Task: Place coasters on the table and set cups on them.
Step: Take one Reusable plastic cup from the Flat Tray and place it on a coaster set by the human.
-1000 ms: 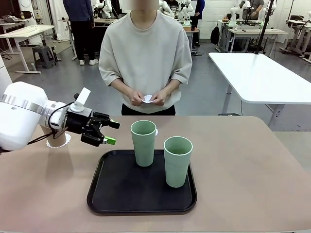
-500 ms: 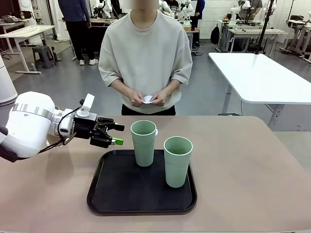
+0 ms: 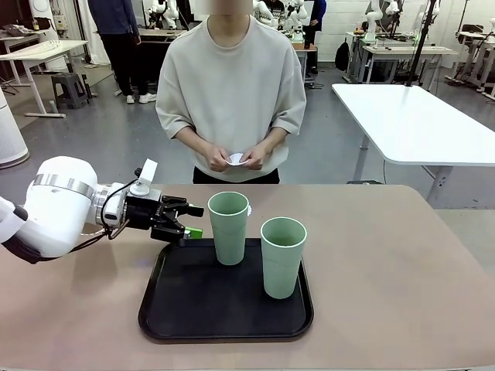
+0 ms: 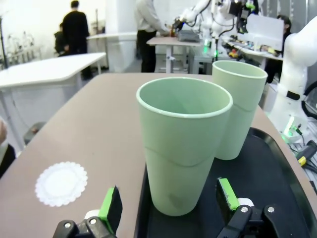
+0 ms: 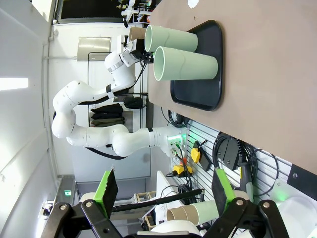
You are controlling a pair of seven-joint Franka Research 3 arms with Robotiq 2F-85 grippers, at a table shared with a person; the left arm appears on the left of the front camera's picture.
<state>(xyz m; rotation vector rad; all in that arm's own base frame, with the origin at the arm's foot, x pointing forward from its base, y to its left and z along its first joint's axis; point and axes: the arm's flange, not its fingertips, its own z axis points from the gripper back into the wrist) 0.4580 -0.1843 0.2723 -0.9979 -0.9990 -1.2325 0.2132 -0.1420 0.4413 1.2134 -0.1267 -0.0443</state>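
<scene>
Two mint cups (image 3: pixel 229 227) (image 3: pixel 283 256) stand on one black tray (image 3: pixel 178 309), one coaster (image 4: pixel 61 183) beside.

Left claw (image 3: pixel 196 221) nearer mint cup (image 3: pixel 229 228)

mint cup (image 3: pixel 229 228) stands just ahead of left hand (image 3: pixel 194 221).
</scene>
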